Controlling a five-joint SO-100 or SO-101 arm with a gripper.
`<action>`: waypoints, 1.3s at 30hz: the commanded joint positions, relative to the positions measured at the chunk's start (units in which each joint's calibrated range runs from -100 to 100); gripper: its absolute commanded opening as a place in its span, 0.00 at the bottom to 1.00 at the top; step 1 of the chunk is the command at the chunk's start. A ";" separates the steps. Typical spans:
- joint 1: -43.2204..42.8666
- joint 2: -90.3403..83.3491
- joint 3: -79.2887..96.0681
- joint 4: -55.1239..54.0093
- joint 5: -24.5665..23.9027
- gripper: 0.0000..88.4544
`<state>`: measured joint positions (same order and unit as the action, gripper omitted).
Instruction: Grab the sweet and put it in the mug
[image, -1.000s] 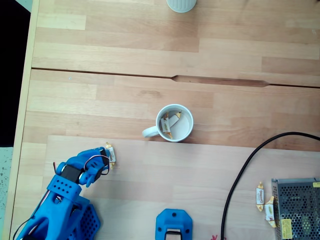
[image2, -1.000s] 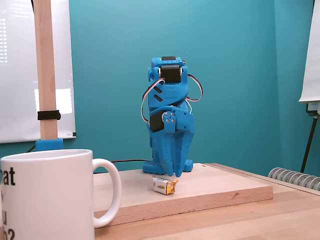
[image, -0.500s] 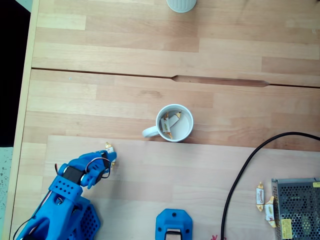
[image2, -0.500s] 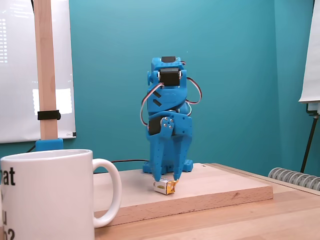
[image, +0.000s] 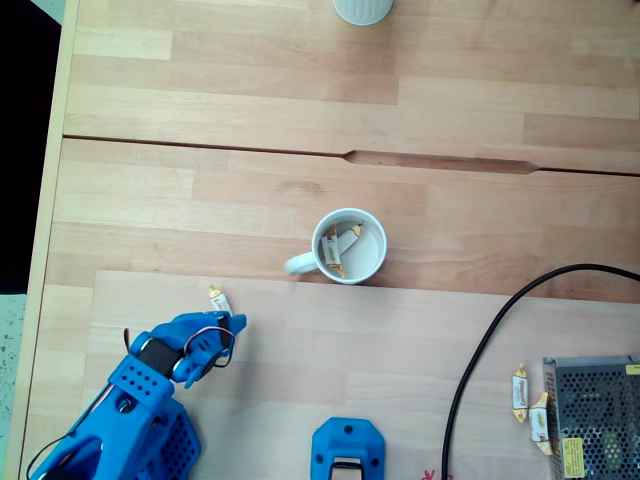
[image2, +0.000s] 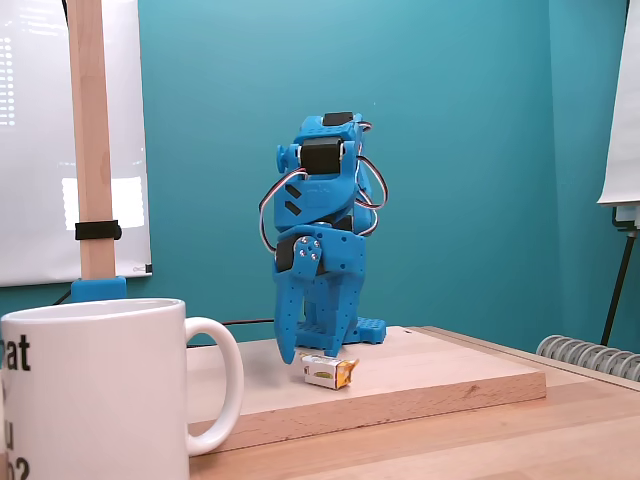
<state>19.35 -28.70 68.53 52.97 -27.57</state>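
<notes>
Item: sweet (image: 216, 298), lying on the raised board on the table (image: 300, 110), near the mug (image: 349, 245), which already holds sweets. Item: gripper (image2: 313, 361); we note it has shifted sideways off the sweet in half a second, and now stands just beside it. Jaws empty; they are partly open. We judge the grab missed and the approach needs repeating.

Partial black letters on mug (image2: 95, 385)
</notes>
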 joint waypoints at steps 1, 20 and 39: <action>0.55 0.04 -0.29 -0.79 0.24 0.19; -5.26 3.14 -1.72 -1.03 -0.15 0.19; -7.88 4.17 -1.36 -5.71 0.10 0.19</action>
<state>12.19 -24.43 67.91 47.93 -27.52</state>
